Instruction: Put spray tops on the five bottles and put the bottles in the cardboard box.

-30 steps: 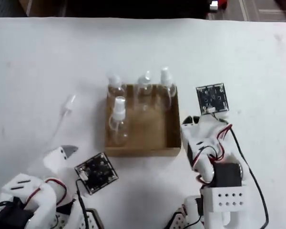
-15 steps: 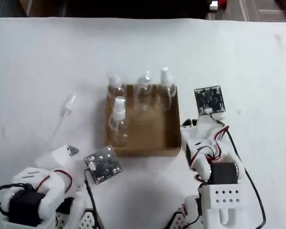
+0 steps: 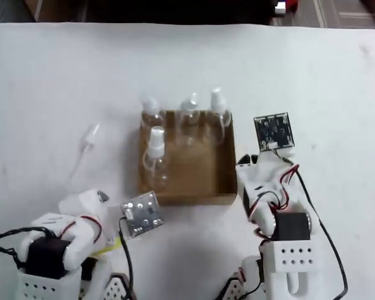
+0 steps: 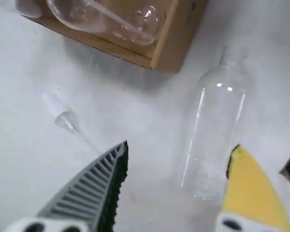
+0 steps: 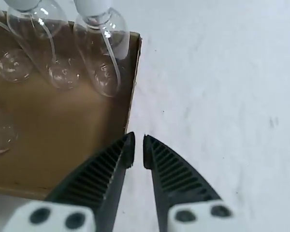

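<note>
Note left gripper [image 4: 179, 147] released, uncapped bottle [image 4: 215, 128] lying between spread jaws, near cardboard box [image 4: 174, 43] corner. Note right gripper [image 5: 138, 145] clenched, empty. Beware off-centre closure: rolls round bottle away from loose spray top [image 4: 65, 120].

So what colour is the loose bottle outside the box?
The bottle is clear, see-through; the left wrist view shows it best.

light: bright, even | shadows: soft, beside cardboard box [image 4: 176, 38] | glare: white table [image 3: 312, 69]
</note>
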Tool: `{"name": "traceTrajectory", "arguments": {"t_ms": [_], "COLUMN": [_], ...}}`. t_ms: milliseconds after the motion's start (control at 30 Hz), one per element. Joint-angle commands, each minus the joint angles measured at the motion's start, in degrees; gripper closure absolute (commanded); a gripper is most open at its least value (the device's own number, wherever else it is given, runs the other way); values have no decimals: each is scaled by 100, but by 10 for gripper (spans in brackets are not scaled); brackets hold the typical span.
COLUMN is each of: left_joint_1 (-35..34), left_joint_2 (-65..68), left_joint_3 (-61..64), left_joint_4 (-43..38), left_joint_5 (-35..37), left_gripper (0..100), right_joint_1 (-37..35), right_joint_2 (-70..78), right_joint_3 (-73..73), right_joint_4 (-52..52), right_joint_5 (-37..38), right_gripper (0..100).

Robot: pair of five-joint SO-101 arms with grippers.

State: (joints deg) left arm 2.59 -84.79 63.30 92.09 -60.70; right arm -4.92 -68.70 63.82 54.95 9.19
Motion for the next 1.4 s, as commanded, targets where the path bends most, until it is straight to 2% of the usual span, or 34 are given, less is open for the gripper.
{"name": "traceTrajectory", "arguments": {"t_ms": [0,300,467,733,967,1233,1367], "left_joint_1": [22,101,338,400,681,655,716], "left_joint_2": [198,2097,1798,1895,1921,1921,1921], "left_joint_3": [18,-149,-53,993,1108,1609,1635], "left_joint_4": [-44,-334,-387,-1380,-1424,-1899,-1899], "left_joint_5": [-149,-273,-290,-264,-264,-193,-281], "left_gripper": [646,672,657,647,649,651,698], "right_joint_1": [48,48,31,13,13,4,4], "right_joint_2": [-66,-66,-66,-66,-66,-66,-66], "right_joint_3": [-18,-18,-18,-9,-9,-9,0], "right_joint_4": [-119,-119,-119,-119,-119,-110,-110], "right_joint_5": [-35,-35,-18,0,0,0,0], "right_gripper": [982,982,982,982,982,982,982]}}
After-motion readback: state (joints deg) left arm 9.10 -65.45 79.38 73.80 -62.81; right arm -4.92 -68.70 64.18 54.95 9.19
